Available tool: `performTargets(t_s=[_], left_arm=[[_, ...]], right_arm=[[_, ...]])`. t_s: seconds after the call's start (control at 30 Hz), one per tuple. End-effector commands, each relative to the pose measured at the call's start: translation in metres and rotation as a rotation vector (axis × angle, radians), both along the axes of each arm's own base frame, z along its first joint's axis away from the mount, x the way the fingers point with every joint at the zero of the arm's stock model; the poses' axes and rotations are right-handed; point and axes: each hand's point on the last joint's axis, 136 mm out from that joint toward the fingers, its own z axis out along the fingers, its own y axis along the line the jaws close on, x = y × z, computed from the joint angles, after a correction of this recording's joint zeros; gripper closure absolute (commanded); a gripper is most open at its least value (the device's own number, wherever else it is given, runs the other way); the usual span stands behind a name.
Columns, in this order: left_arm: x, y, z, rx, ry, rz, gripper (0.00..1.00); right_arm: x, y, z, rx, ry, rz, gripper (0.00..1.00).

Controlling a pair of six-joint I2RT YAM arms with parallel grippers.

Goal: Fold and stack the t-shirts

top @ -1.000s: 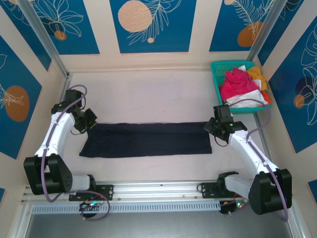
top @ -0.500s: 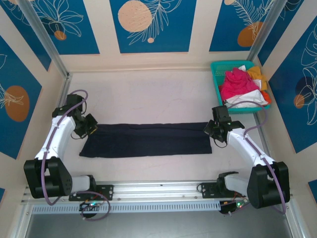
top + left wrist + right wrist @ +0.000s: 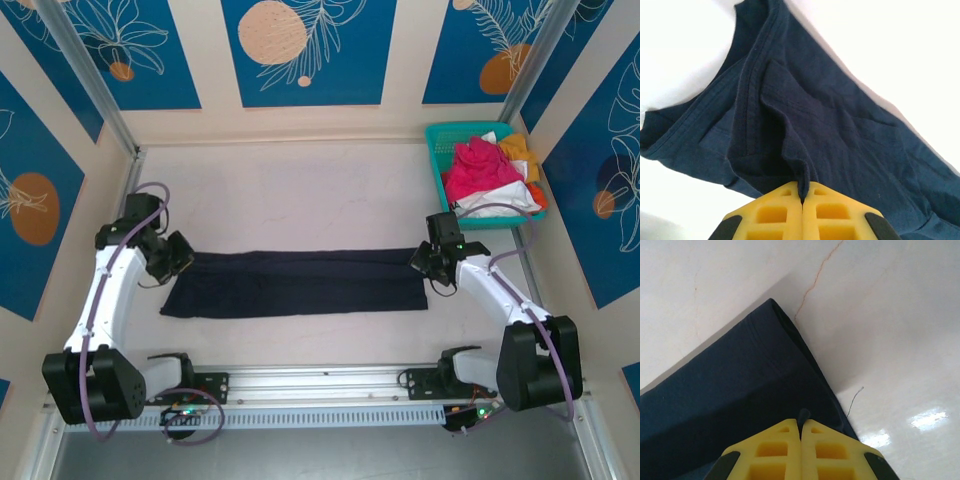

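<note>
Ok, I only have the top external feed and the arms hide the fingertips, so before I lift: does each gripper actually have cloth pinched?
Observer: On the left wrist view, the left gripper is shut on a raised fold of the navy t-shirt, near the collar end.
Operator: And the right side?
Observer: On the right wrist view, the right gripper is shut too, with a small nub of the shirt's edge caught in it.
Operator: Anything loose near that corner?
Observer: A thin loose thread lies on the table just beside the shirt's edge.
</note>
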Motion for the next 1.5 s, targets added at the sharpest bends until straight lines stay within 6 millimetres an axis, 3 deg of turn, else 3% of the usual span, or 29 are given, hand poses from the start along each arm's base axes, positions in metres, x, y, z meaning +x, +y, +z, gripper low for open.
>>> performTargets(t_s=[0.0, 0.3, 0.53, 0.77, 0.8, 0.83, 0.9, 0.97, 1.03, 1.1, 1.2, 1.23, 1.37, 1.47], left_arm=[[-0.016, 0.012, -0.025, 0.036, 0.094, 0.018, 1.0], [-0.01, 0.022, -0.064, 0.068, 0.174, 0.024, 1.0], [-0.009, 0.025, -0.068, 0.068, 0.177, 0.029, 1.0], [-0.02, 0.017, -0.085, 0.027, 0.205, 0.043, 1.0], [-0.022, 0.017, -0.089, 0.022, 0.212, 0.047, 1.0], [-0.024, 0.016, -0.092, 0.017, 0.221, 0.051, 0.96], [-0.025, 0.014, -0.095, 0.003, 0.233, 0.051, 0.8], [-0.025, 0.015, -0.092, 0.015, 0.225, 0.054, 0.67], [-0.023, 0.022, -0.081, 0.052, 0.187, 0.065, 0.57], [-0.015, 0.026, -0.065, 0.079, 0.117, 0.065, 0.35], [0.004, 0.015, -0.048, 0.05, 0.011, 0.044, 0.09], [0.01, 0.009, -0.046, 0.038, -0.009, 0.032, 0.07], [0.033, -0.025, -0.057, -0.021, -0.008, -0.025, 0.07], [0.04, -0.039, -0.079, -0.053, 0.047, -0.024, 0.19]], right_arm=[[0.006, 0.003, 0.004, 0.021, -0.012, 0.005, 1.0], [-0.007, 0.003, 0.005, 0.034, -0.003, -0.014, 1.0], [-0.017, 0.0, 0.016, 0.031, -0.028, -0.024, 1.0], [-0.026, 0.005, -0.011, 0.07, 0.033, -0.037, 1.0], [-0.026, 0.006, -0.014, 0.076, 0.04, -0.036, 0.96], [-0.026, 0.007, -0.015, 0.08, 0.043, -0.031, 0.9], [-0.024, 0.009, -0.011, 0.082, 0.024, -0.017, 0.63], [-0.021, 0.007, 0.001, 0.069, -0.025, -0.006, 0.46], [-0.015, 0.008, 0.016, 0.059, -0.089, 0.032, 0.38], [-0.008, 0.013, 0.031, 0.045, -0.15, 0.084, 0.33], [0.004, 0.031, 0.042, 0.046, -0.198, 0.181, 0.32], [0.007, 0.039, 0.043, 0.053, -0.201, 0.206, 0.32], [0.024, 0.09, 0.037, 0.086, -0.168, 0.314, 0.35], [0.03, 0.137, 0.024, 0.105, -0.112, 0.395, 0.43]])
